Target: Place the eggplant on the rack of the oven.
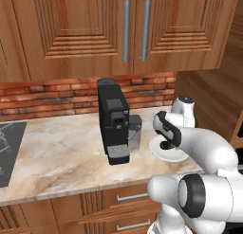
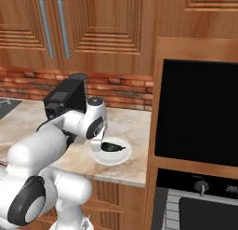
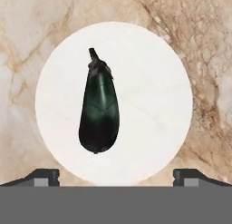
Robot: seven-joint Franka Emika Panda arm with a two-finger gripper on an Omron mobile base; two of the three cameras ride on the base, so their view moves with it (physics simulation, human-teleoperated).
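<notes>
Hovering wide open over the white plate [image 3: 154, 100], the hand [image 3: 116, 175] seems lined up to grasp the eggplant [image 3: 99, 110], whose stem points toward twelve o'clock.

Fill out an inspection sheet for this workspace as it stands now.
Surface: beige marble counter.
Job's things: small dark green eggplant lies on a round white plate, stem away from the fingers; black built-in oven stands right of the counter, no rack seen.
Clutter: black coffee machine left of the plate.
Grippers: gripper open above the plate, holding nothing.
Cables: nothing seen.
Surroundings: wooden cabinets, red brick backsplash.
</notes>
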